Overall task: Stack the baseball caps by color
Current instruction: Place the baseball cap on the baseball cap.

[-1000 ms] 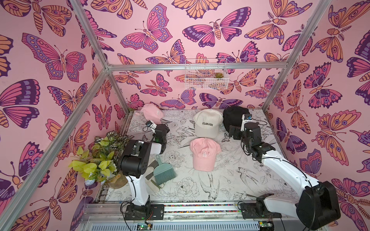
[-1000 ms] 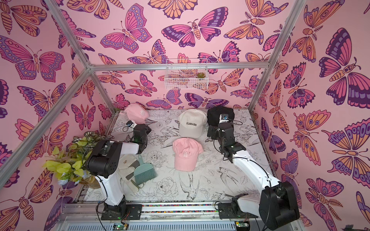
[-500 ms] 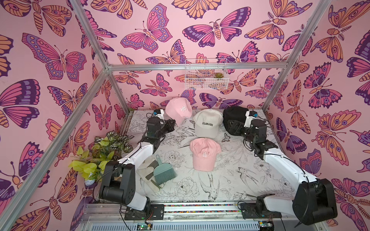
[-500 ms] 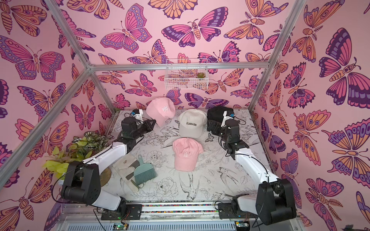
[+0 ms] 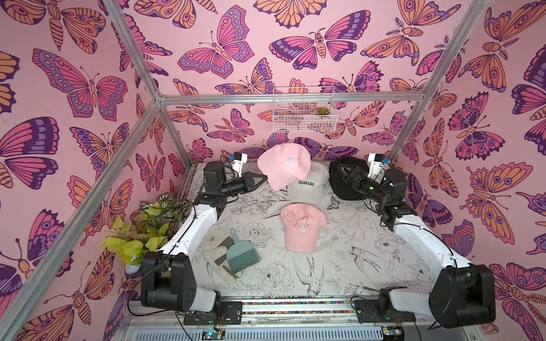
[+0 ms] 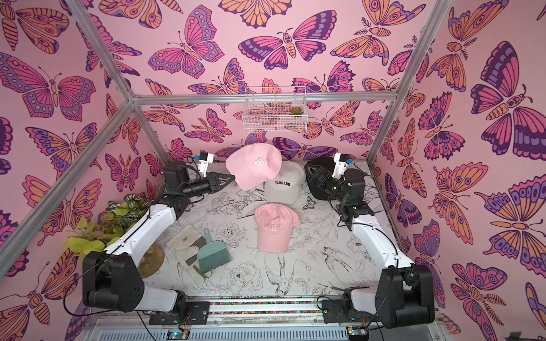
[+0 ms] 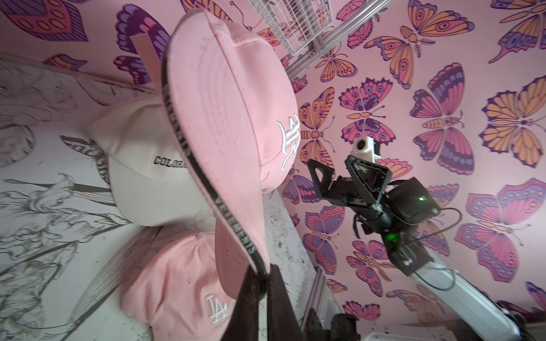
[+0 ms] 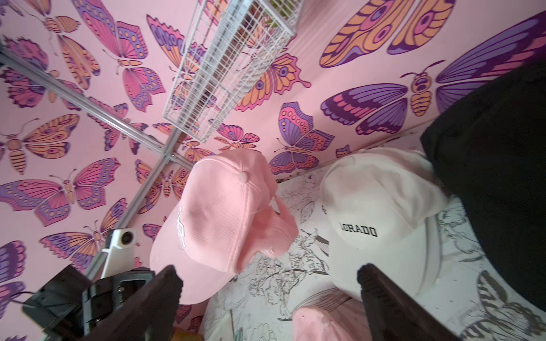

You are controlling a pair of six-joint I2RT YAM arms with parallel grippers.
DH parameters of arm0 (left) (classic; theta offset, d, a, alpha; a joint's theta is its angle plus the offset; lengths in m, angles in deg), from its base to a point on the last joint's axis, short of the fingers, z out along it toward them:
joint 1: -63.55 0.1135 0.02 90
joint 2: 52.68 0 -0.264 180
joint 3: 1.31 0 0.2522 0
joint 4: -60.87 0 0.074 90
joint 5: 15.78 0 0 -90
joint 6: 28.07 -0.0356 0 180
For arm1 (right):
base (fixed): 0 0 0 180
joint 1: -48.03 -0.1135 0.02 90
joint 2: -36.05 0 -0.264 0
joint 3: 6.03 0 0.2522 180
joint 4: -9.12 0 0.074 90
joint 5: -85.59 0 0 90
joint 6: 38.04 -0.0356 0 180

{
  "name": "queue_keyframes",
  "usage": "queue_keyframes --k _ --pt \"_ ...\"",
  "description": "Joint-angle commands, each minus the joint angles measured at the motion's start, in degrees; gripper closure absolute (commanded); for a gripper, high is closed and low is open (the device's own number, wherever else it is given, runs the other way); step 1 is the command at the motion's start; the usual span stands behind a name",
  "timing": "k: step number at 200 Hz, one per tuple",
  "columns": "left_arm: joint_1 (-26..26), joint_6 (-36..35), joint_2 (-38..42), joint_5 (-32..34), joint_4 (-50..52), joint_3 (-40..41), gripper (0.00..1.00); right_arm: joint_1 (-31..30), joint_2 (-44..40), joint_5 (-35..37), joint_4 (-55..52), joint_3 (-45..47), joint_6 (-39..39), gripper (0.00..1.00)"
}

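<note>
My left gripper [image 5: 263, 177] [image 7: 261, 271] is shut on the brim edge of a pink cap [image 5: 285, 165] [image 6: 254, 165] [image 7: 224, 118] with a white monogram. That cap hangs in the air at the back, partly over the cream "COLORADO" cap [image 5: 310, 190] [image 8: 375, 212] on the table. In front of the cream cap lies a second pink cap [image 5: 301, 227] [image 7: 177, 289]. At the back right sits a black cap [image 5: 344, 195] [image 8: 496, 177]. Just in front of it my right gripper [image 5: 342, 175] [image 8: 267, 274] is open, holding nothing.
A teal hand brush [image 5: 242, 254] lies by beige and grey work gloves at the front left. A potted plant [image 5: 147, 224] stands by the left edge. A white wire basket [image 5: 304, 109] hangs on the back wall above the caps.
The left arm has lifted the monogram pink cap off the back left of the table and carried it right, over the cream cap. The right gripper stayed open and shifted slightly by the black cap.
</note>
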Motion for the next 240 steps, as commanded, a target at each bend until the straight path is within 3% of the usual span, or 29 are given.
queue_keyframes --k 1,46,165,185,207,240 --pt "0.1 6.9 0.4 -9.6 -8.3 -0.6 1.0 0.3 2.6 -9.6 8.6 -1.7 -6.0 0.03" --pt "-1.2 15.7 -2.2 -13.3 -19.4 0.2 1.0 -0.7 8.3 -14.8 16.3 -3.4 -13.4 0.02" --pt "-5.1 23.3 -9.2 -16.8 -28.3 -2.7 1.0 -5.7 16.6 -17.0 31.2 -7.5 -21.0 0.02" --pt "-4.8 23.6 -10.5 -16.9 -28.8 -2.4 1.0 -5.7 17.3 -17.5 38.6 -7.4 -24.9 0.1" --pt "-3.9 22.8 -12.2 -15.9 -27.3 -2.1 1.0 -5.8 17.5 -19.5 48.4 -7.5 -30.3 0.32" --pt "-3.2 22.7 -14.9 -14.8 -26.4 -2.3 1.0 -6.4 15.5 -22.7 48.9 -8.4 -31.1 0.45"
